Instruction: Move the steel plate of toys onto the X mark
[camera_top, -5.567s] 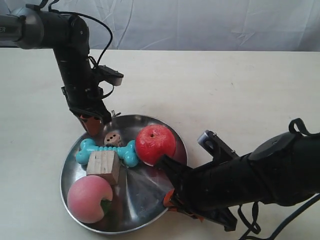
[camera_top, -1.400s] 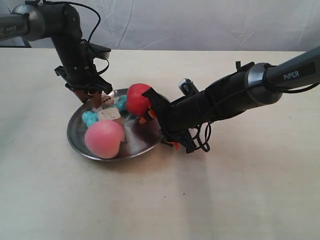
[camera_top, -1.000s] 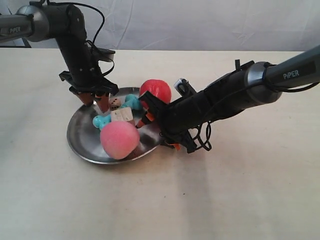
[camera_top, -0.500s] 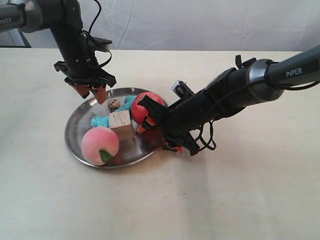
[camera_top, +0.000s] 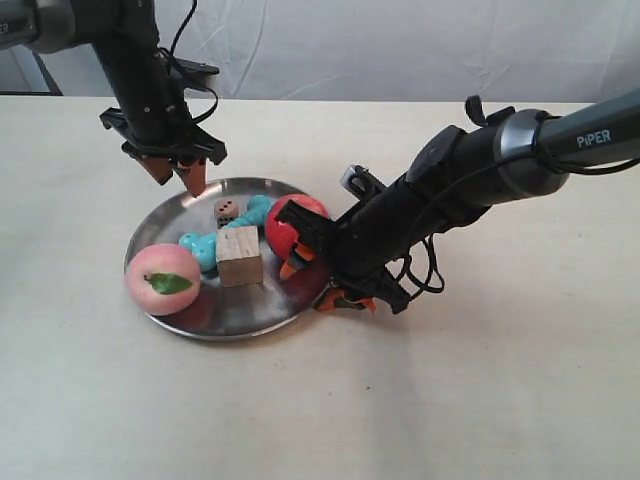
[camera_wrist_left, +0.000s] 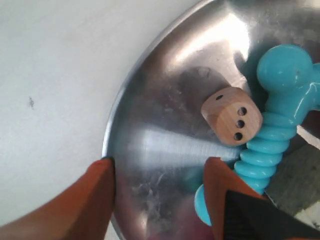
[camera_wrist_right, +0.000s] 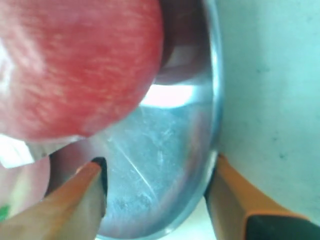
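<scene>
The steel plate (camera_top: 240, 322) lies flat on the table, holding the red apple (camera_top: 297, 222), the pink peach (camera_top: 160, 281) at its left rim, the turquoise bone (camera_top: 207, 245), the wooden cube (camera_top: 238, 257) and the die (camera_top: 227, 210). My left gripper (camera_top: 176, 173) hangs open just over the far rim. In the left wrist view its fingers (camera_wrist_left: 97, 200) straddle the plate (camera_wrist_left: 165, 105) rim near the die (camera_wrist_left: 232, 116) and bone (camera_wrist_left: 280, 95). My right gripper (camera_top: 320, 275) is open astride the near-right rim (camera_wrist_right: 212, 125), beside the apple (camera_wrist_right: 75, 65). No X mark is recognisable.
A tiny dark speck (camera_wrist_left: 31, 103) sits on the pale table just outside the plate's rim. A white cloth backdrop (camera_top: 400, 45) runs along the table's far edge. The right arm (camera_top: 470, 185) reaches low across the table from the exterior view's right.
The plate, held tilted and carried toward the far edge earlier, now lies flat. The toys shifted and the peach rolled to the left rim. The left gripper rose off the rim.
</scene>
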